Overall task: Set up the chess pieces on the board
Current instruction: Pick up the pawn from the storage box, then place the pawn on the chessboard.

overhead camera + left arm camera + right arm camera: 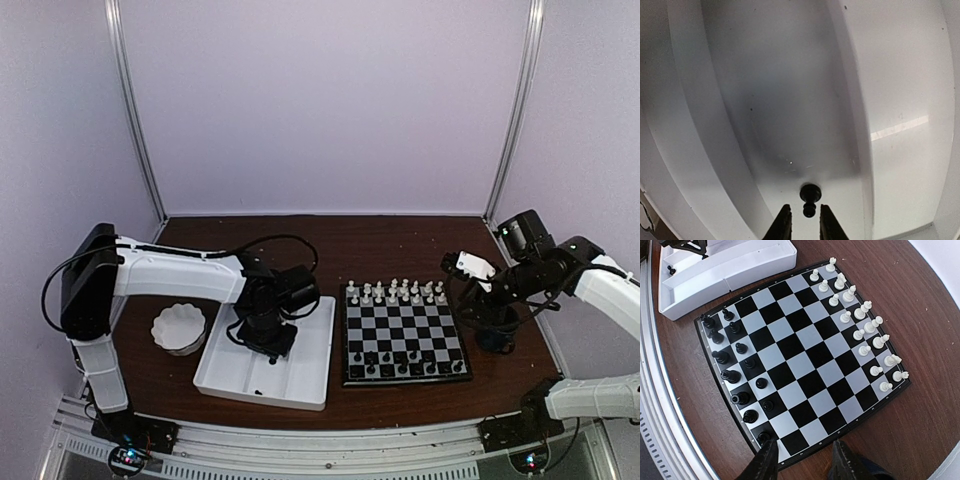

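Note:
The board (405,335) lies right of centre, also in the right wrist view (805,355). White chess pieces (860,315) fill its two far rows (395,292); black chess pieces (735,370) stand along the near rows (405,362). One black pawn (810,197) stands upright on the floor of the white divided tray (790,100). My left gripper (804,207) is above the tray (300,385), jaws narrowly open, not yet down around the pawn. My right gripper (804,444) hangs open and empty over the board's right edge (495,330).
A white scalloped bowl (179,327) sits left of the tray. The tray's ridge (850,100) runs just right of the pawn. The tray (730,265) lies close against the board's left side. The table's rail runs along the near edge.

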Available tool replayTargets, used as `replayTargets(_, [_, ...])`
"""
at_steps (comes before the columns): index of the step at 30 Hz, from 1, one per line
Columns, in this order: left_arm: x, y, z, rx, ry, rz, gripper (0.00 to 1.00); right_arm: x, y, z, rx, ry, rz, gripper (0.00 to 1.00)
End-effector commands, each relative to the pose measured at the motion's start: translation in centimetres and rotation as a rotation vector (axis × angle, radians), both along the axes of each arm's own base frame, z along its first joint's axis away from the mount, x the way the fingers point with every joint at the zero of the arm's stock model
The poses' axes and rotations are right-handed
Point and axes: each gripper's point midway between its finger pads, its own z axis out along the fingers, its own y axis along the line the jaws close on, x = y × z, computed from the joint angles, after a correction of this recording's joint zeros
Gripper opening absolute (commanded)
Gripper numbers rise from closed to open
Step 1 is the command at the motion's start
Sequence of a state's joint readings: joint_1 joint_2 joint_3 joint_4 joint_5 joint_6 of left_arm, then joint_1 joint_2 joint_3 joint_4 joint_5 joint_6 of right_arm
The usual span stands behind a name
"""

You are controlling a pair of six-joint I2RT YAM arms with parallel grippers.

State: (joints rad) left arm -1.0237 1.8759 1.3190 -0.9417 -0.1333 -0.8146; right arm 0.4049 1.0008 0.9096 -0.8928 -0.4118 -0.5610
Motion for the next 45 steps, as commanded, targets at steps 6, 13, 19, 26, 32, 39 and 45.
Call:
replayTargets(6, [0.1,0.3,-1.4,0.001,0.027,0.012,0.17,0.2,0.2,-0.4,0.014,0.014,-0.002,0.39])
replayTargets(13, [-0.2,0.0,-1.9,-0.002,0.054,0.006,0.12,0.2,0.2,-0.5,0.013,0.021,0.001,0.38])
replayTargets(19, [0.0,-0.3,-0.7,-0.02,0.038,0.0,0.04,0.2,0.2,-0.5,0.012,0.021,0.0,0.38])
replayTargets(26, [1.9,-4.7,7.1,-0.116,-0.131,-0.13,0.03,1.5,-0.8,-0.5,-0.008,0.004,-0.073,0.36])
replayTargets(32, [2.8,-12.4,9.9,-0.217,-0.188,-0.331,0.02,3.0,-2.5,-0.1,-0.028,-0.031,-0.175,0.35])
replayTargets(39, [1.9,-21.3,11.1,-0.37,-0.183,-0.515,0.02,4.4,-5.4,1.0,-0.018,-0.084,-0.314,0.37])
replayTargets(45, [2.4,-23.5,10.2,-0.388,-0.185,-0.536,0.02,3.6,-4.5,0.9,0.03,-0.038,-0.263,0.38])
